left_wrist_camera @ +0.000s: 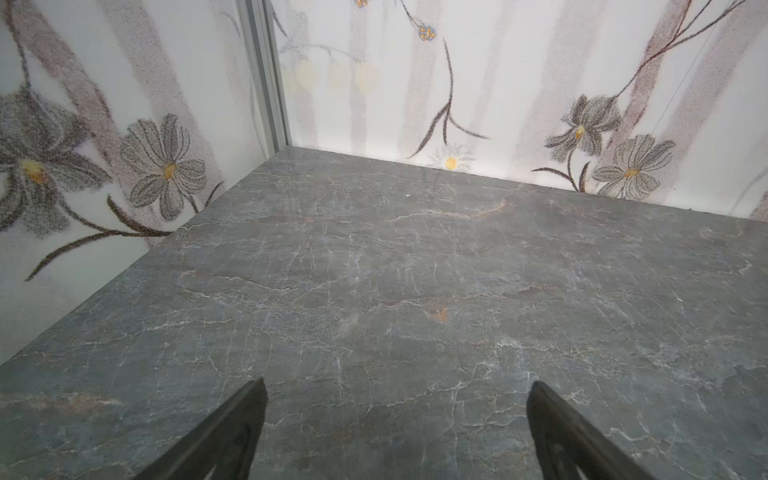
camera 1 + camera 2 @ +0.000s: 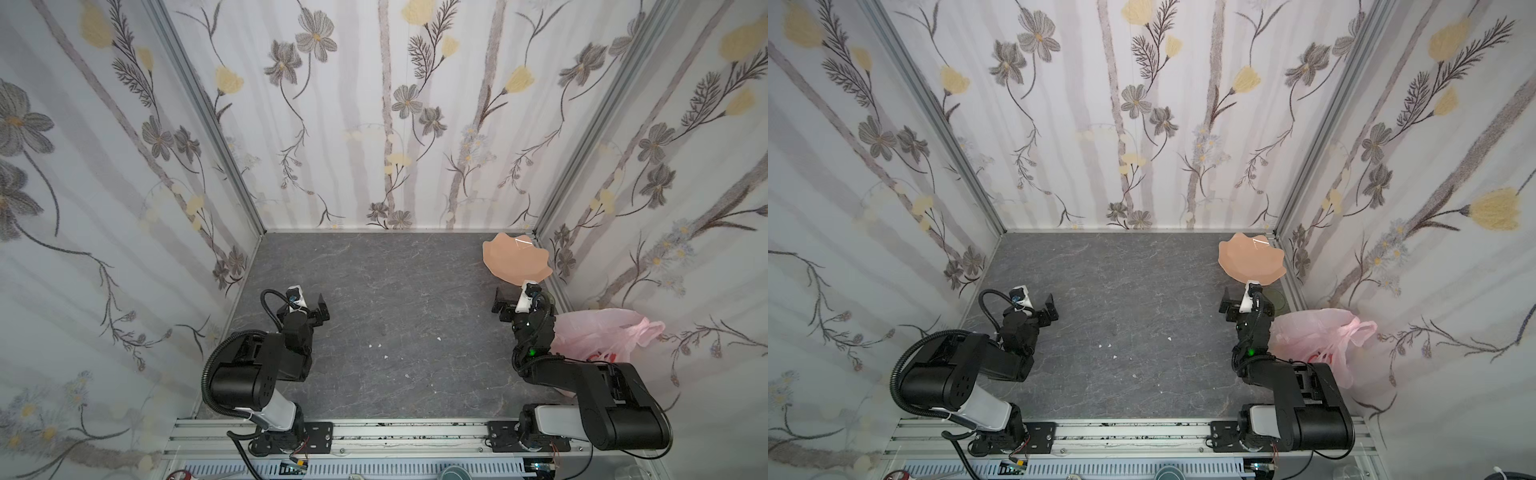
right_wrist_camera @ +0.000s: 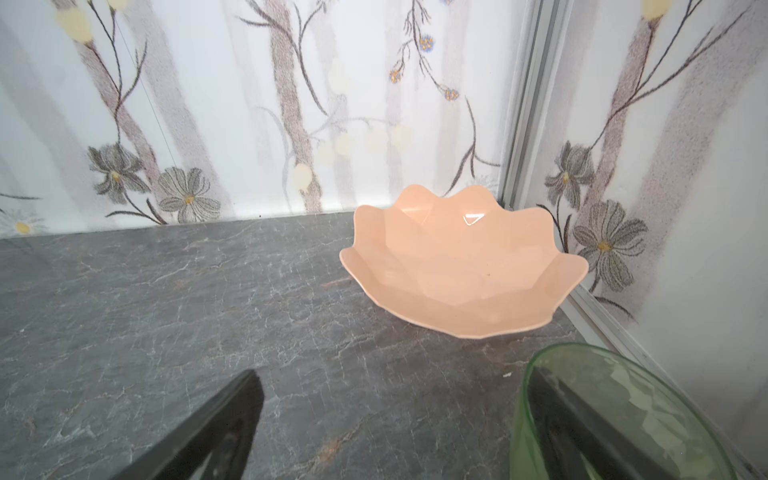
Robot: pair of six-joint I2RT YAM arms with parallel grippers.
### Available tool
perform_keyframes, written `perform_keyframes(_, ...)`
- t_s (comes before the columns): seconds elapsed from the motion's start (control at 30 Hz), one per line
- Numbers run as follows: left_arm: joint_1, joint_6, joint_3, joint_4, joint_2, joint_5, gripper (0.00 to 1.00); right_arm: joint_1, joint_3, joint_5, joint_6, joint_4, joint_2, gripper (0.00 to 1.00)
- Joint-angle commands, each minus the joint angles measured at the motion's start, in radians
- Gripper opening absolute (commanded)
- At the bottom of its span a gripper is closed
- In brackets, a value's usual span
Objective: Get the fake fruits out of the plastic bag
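Note:
The plastic bag, thin pink with red print, lies crumpled at the right wall, just beside my right arm. The fake fruits are hidden from every view. My right gripper is open over bare table, to the left of the bag and apart from it. My left gripper is open too, far across the table on the left, with nothing between its fingers.
A peach scalloped plate stands empty in the back right corner. A green translucent cup sits right beside my right gripper, and one finger shows in front of it. Floral walls close three sides. White crumbs dot the grey table.

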Motion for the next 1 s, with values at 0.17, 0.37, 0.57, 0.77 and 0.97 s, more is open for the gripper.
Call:
perform_keyframes(0.17, 0.000, 0.022, 0.010, 0.151, 0.017, -0.027, 1.00, -0.001, 0.013, 0.005, -0.025, 0.142, 0.017, 1.00)
perform_keyframes(0.37, 0.002, 0.021, 0.012, 0.149, 0.020, -0.028, 1.00, -0.001, 0.013, 0.005, -0.024, 0.141, 0.017, 1.00)
perform_keyframes(0.57, 0.002, 0.021, 0.013, 0.150, 0.020, -0.027, 1.00, 0.000, 0.013, 0.003, -0.024, 0.142, 0.017, 1.00)
perform_keyframes(0.77, 0.000, 0.020, 0.013, 0.149, 0.021, -0.028, 1.00, -0.002, 0.013, 0.003, -0.024, 0.141, 0.017, 1.00)
perform_keyframes(0.97, 0.010, -0.012, 0.017, 0.147, 0.023, -0.085, 1.00, -0.003, 0.013, 0.003, -0.024, 0.142, 0.017, 1.00)
